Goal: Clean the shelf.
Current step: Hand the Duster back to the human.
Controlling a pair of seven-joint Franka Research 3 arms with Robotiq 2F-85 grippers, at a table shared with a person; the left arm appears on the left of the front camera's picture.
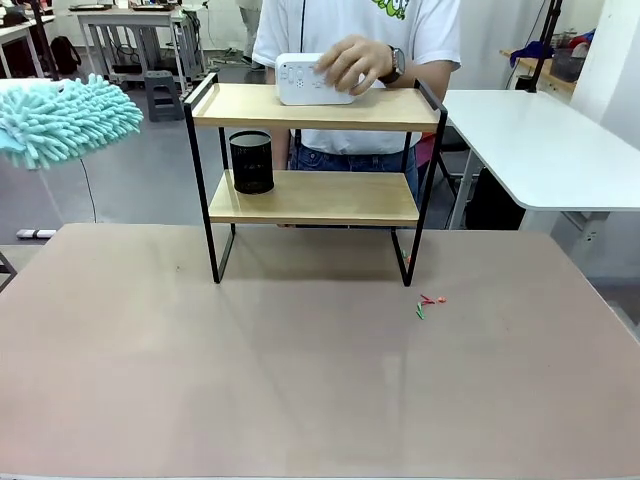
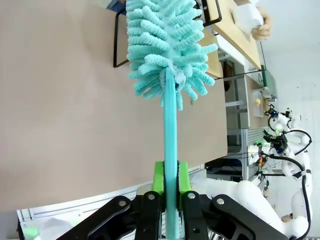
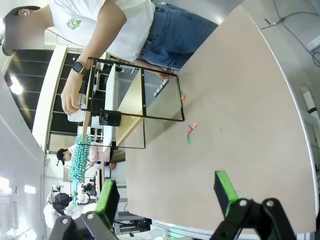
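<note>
The left claw (image 2: 170, 177) is clenched on the slim turquoise handle of a fluffy duster (image 2: 167, 45), the green pads pressed against the handle from both sides. The right claw (image 3: 166, 195) is spread wide with nothing between its pads, and is held over the counter (image 1: 300, 380) on the near side, well apart from the shelf (image 1: 250, 105).

The shelf is set at the far edge of the counter, about midway between the left and right edges. A black mesh cup (image 1: 251, 162) is carried on the left part of its lower board. On the upper board a white box-like device (image 1: 305, 80) is gripped by the person's hand (image 1: 358, 62). A few small red and green scraps (image 1: 428, 303) are seen on the counter near the shelf's right front leg.

The duster head is held in the air above the far left corner of the counter, to the left of the shelf's upper board and apart from it; no board is touched. The wiping step is judged not yet begun, the tool being grasped and held ready. For the next move, the duster head would need to be carried toward the upper board and drawn along it, with care for the hand and the device there.
</note>
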